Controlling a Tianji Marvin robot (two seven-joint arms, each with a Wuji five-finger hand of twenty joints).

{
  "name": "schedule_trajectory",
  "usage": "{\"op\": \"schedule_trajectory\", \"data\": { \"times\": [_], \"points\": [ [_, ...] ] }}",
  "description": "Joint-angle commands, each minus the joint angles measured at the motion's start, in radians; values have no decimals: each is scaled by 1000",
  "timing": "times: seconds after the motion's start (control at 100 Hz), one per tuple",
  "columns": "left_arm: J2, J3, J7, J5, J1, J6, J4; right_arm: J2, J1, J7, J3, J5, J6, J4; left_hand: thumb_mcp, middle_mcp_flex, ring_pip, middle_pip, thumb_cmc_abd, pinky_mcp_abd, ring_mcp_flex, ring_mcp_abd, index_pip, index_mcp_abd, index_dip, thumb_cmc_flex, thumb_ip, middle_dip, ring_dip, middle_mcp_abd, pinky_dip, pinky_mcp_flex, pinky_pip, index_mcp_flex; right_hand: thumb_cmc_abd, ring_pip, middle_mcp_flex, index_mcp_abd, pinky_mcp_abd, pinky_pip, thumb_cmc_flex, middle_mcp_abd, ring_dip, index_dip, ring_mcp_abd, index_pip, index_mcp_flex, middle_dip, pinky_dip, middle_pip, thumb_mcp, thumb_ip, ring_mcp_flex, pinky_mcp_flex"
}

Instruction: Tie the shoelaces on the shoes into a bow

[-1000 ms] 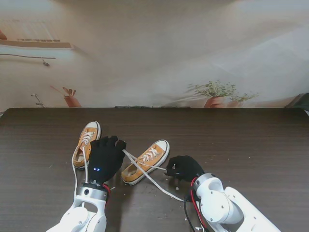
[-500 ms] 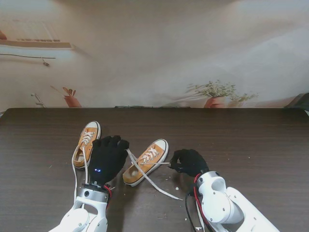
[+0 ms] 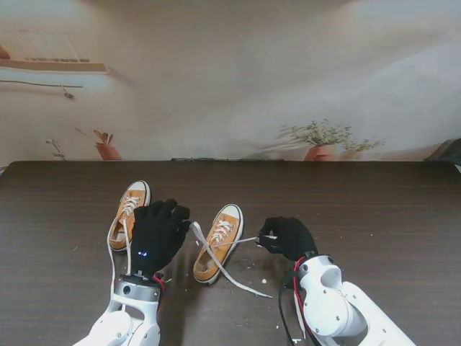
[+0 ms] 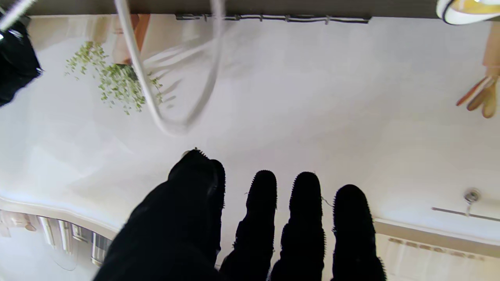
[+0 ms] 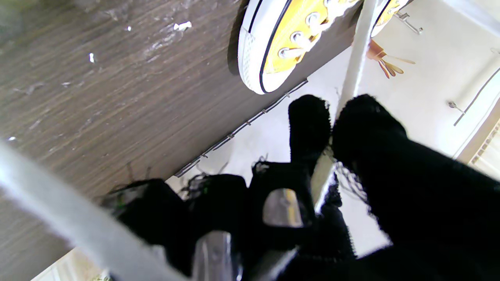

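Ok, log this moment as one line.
right hand: pinching lace | left hand: raised, lace at its fingertips | right shoe: untied | bow: none

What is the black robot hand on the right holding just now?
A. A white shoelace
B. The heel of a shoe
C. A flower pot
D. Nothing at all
A. The right robot hand has its fingers pinched on a white shoelace running to the nearer orange shoe.

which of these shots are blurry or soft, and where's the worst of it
Stand view: evenly lit and sharp, both shoes crisp. Left wrist view: fingers sharp, but the lace loop is smeared. Right wrist view is worst: a lace strand close to the lens is a pale blur, the right hand soft, the shoe toe fairly clear.
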Motion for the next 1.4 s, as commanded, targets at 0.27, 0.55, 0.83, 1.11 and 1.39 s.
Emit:
{"op": "schedule_trajectory", "data": {
  "times": [0.27, 0.55, 0.83, 1.11, 1.39],
  "points": [
    [-20, -100, 59, -27, 52, 49, -16, 3, -1, 37, -8, 11, 25, -3, -76, -3, 7, 5, 58, 34, -1, 19, -12, 20, -27, 82, -14, 4, -8, 31, 8, -6, 18, 22, -4, 95, 62, 2, 17, 287, 27, 23, 14, -17, -10, 21, 24, 6, 9, 70, 25, -19, 12, 39],
    [-16, -121, -40, -60, 64, 57, -4, 6, 9, 60, -26, 17, 41, 2, -106, -11, -12, -28, 28, 35, -17, 27, -264, 50, -185, -56, 47, -12, -9, 36, 0, -33, 5, 65, 1, 93, 61, 0, 13, 287, 25, 20, 12, -17, -13, 19, 23, 2, 0, 66, 18, -18, 13, 40],
    [2, -23, -237, -85, -50, 99, 61, 9, 7, 78, -30, 22, 44, 3, -27, -15, -35, -37, -43, 24, -14, 9, -434, 61, -209, -166, 46, -13, -12, 10, -6, -27, -3, 103, 6, 92, 61, -4, 11, 287, 24, 17, 9, -17, -15, 18, 21, 0, -6, 63, 14, -18, 13, 40],
    [8, 120, -311, -96, -207, 169, 194, 14, -2, 95, -21, 22, 37, -1, 185, -8, -23, -14, -197, 25, 12, -7, -413, 56, -238, -269, -25, -14, -19, -9, -3, 12, 3, 122, 10, 92, 61, -8, 9, 287, 22, 16, 7, -17, -17, 18, 20, -1, -11, 61, 10, -18, 13, 40],
    [28, 163, -426, -57, -229, 197, 196, 15, -7, 99, -11, 20, 39, 3, 315, -34, -51, -39, -314, 15, -6, -16, -482, 60, -293, -284, -68, -34, -32, -24, -19, 11, -27, 123, 12, 92, 61, -8, 9, 287, 22, 14, 5, -17, -18, 17, 20, -2, -14, 59, 11, -17, 13, 40]
  ]
}}
